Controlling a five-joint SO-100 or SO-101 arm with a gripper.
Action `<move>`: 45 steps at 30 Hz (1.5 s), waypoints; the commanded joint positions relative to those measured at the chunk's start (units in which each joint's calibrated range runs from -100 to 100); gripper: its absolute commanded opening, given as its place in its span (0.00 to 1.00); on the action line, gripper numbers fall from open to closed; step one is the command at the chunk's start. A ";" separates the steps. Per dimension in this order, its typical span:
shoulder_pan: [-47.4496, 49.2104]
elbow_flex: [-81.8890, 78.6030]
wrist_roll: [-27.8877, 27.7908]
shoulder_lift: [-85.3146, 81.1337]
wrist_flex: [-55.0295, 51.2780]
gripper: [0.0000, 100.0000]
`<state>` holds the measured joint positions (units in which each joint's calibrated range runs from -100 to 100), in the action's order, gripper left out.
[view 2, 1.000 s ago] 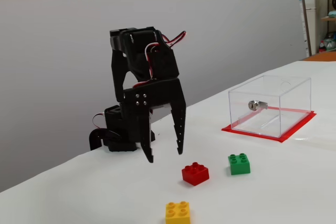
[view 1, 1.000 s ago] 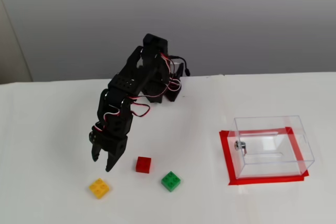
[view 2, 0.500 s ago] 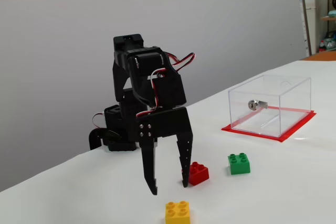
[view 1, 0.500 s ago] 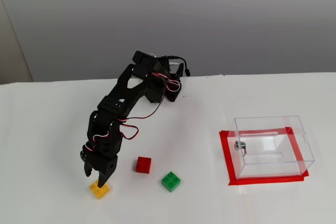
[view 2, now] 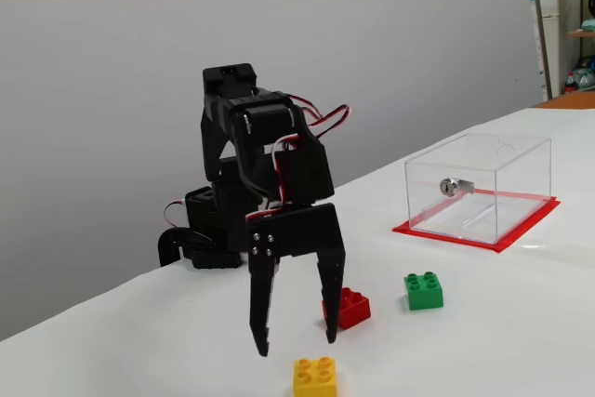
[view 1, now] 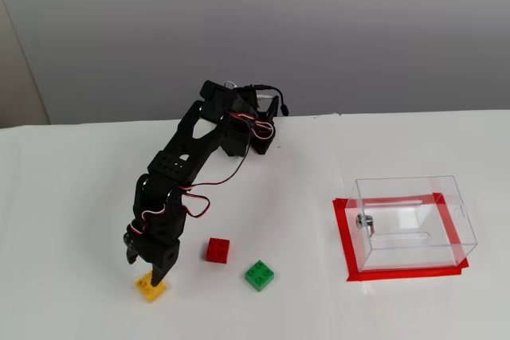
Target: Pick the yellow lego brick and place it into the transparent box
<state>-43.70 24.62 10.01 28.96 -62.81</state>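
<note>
The yellow lego brick (view 1: 151,287) (view 2: 315,377) lies on the white table near its front edge. My gripper (view 1: 144,268) (view 2: 296,339) hangs open just above and behind it, fingers pointing down, empty. In a fixed view one fingertip (view 1: 158,275) overlaps the brick's back edge. In another fixed view the fingertips (view 2: 261,345) stand clear above the table, just behind the brick. The transparent box (view 1: 412,222) (view 2: 480,187) stands on a red-taped rectangle far to the right, with a small metal knob (view 1: 365,222) (view 2: 450,187) on its side.
A red brick (view 1: 217,250) (view 2: 350,308) and a green brick (view 1: 259,275) (view 2: 424,290) lie between the yellow brick and the box. The arm's base (view 1: 247,129) stands at the back of the table. A grey wall runs behind.
</note>
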 commanded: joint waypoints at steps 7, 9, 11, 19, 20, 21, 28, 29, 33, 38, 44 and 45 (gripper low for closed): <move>-0.26 1.69 0.27 -0.16 -0.29 0.31; -0.19 1.69 0.32 0.10 -0.20 0.31; -0.19 1.69 0.37 0.27 0.15 0.31; 0.78 2.32 0.37 2.98 0.58 0.31; 1.07 2.41 0.37 3.41 0.58 0.31; 1.37 2.50 0.42 3.92 0.67 0.31; 3.14 2.50 0.37 5.19 4.24 0.31; 3.14 2.50 0.37 5.19 4.24 0.31; 2.99 1.96 0.21 5.19 4.24 0.31; 2.70 1.78 0.01 5.27 4.24 0.30; 2.85 1.69 -0.05 5.36 4.24 0.30; 2.85 1.69 -0.05 5.36 4.24 0.30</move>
<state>-40.60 24.62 10.26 34.55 -59.04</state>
